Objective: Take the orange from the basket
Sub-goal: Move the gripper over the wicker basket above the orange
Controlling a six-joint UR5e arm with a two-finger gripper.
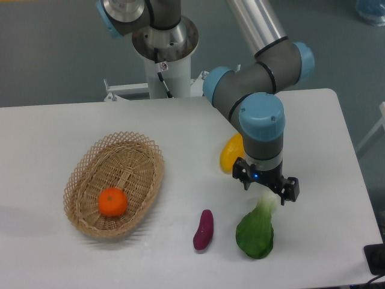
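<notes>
One orange (112, 201) lay inside the one basket (84, 164), round with no long axis. The claw (266, 186) hovered well right of the basket, empty and wide open.

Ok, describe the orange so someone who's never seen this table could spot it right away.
Find the woven wicker basket on the white table's left side. The orange sits inside it, toward the near end. It is the only thing in the basket, small, round and bright orange, unlike the purple and green vegetables lying outside.
</notes>
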